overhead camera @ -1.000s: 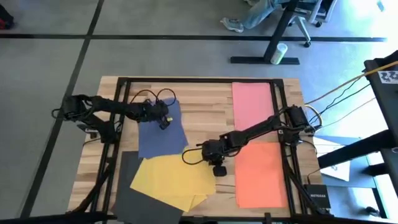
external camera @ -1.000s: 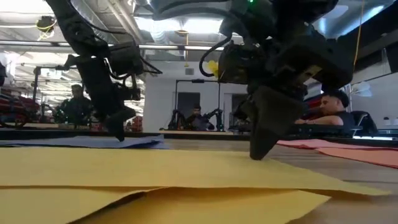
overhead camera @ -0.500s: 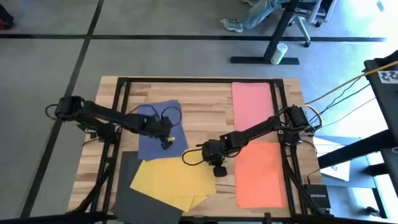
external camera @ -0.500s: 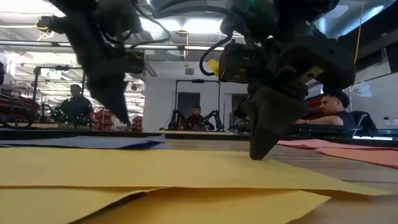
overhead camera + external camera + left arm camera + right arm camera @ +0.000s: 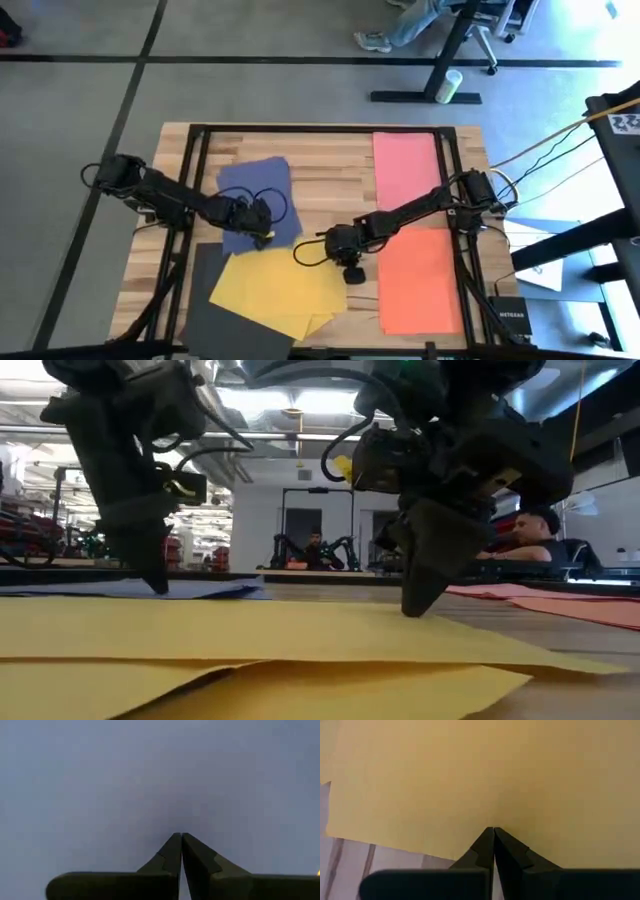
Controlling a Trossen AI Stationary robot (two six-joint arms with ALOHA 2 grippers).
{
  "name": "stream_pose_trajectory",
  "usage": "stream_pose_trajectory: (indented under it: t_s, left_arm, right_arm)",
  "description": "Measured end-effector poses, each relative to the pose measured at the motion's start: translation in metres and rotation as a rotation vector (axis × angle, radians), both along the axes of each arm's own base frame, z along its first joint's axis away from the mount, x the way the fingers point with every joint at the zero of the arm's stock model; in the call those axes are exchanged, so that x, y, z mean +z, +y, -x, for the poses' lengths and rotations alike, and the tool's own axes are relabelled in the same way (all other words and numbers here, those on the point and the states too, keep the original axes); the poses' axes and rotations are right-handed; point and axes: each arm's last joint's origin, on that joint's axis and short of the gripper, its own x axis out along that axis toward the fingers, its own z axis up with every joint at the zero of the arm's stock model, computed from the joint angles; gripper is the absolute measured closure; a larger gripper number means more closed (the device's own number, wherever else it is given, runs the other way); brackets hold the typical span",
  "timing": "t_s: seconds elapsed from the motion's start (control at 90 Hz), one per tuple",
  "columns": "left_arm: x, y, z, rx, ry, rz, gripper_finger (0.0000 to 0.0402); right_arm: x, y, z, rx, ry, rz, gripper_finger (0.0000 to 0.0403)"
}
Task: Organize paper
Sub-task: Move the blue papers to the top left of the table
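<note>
Your left gripper (image 5: 262, 237) is pointing down with its two fingers pressed together, near the table's middle. Your right gripper (image 5: 352, 272) is pointing down too, fingers pressed together, just right of the left gripper.

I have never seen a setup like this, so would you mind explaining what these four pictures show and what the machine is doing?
It is a robot with two dark arms at a wooden table, each ending in a two-finger gripper. One picture looks straight down, one looks level across the tabletop, and two come from cameras on the wrists. Coloured sheets lie on the table: blue paper, yellow paper, pink paper, orange paper and dark paper. The left gripper presses its closed tips on the blue sheet near its front edge. The right gripper, also closed, presses on the yellow sheet near its edge. Neither holds anything between its fingers.
</note>
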Motion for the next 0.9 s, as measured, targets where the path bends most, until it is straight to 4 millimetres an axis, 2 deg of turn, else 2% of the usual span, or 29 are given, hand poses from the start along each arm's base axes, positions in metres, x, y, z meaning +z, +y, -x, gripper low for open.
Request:
stream_pose_trajectory:
  t_s: [0.644, 0.767, 0.9]
  left_arm:
    - [0.003, 0.053, 0.005, 0.008, 0.127, -0.097, 0.0402]
    - [0.014, 0.051, 0.005, 0.005, 0.147, -0.066, 0.0402]
    - [0.042, 0.036, -0.003, -0.019, 0.075, -0.057, 0.0402]
  right_arm:
    - [0.000, 0.000, 0.000, -0.002, 0.001, 0.002, 0.0402]
    - [0.000, 0.000, 0.000, -0.002, 0.001, 0.001, 0.0402]
    - [0.000, 0.000, 0.000, -0.002, 0.001, 0.001, 0.0402]
